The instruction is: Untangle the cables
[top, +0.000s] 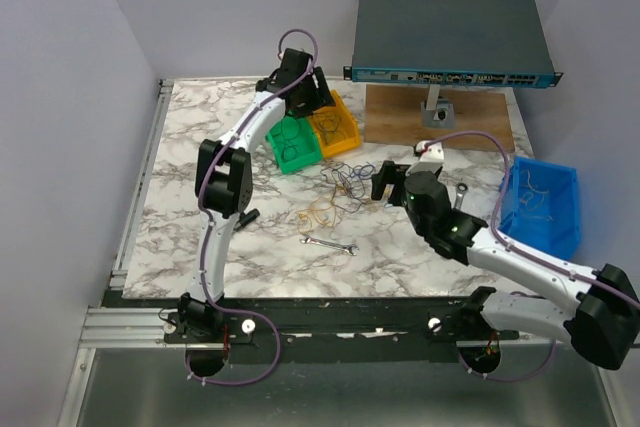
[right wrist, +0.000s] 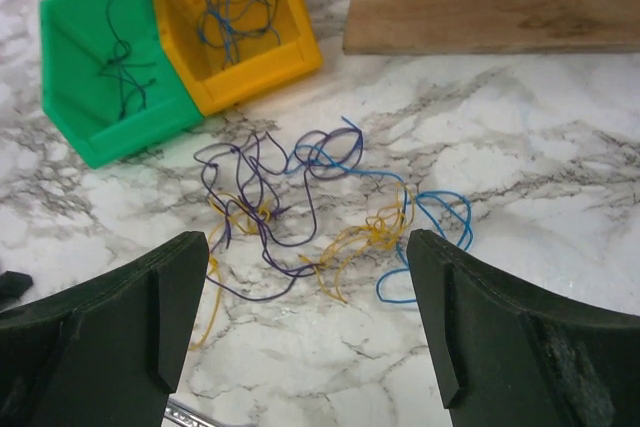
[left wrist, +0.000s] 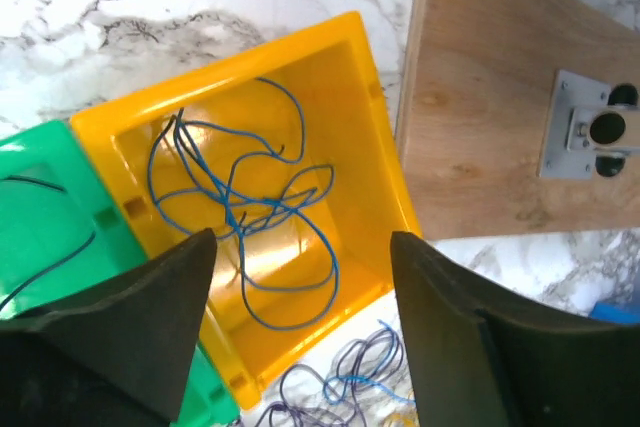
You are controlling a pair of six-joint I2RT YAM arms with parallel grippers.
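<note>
Snag risk — right end effector (right wrist: 305, 247), spread above the cables (right wrist: 300, 197), may pinch crossed strands and drag the clump whole; left end effector (left wrist: 300, 242) spread over yellow bin (left wrist: 375, 137).

At the table's (top: 190, 127) far edge, the left gripper (top: 316, 99) hangs over a green bin (top: 290, 150) and a yellow bin (top: 342, 133) that touch side by side. Near the table's middle the cables (top: 335, 190) lie in a loose tangle, the right gripper (top: 384, 181) just beside them. A wrench (top: 331, 244) lies nearer the front edge, and a blue bin (top: 545, 209) sits at the right edge.
</note>
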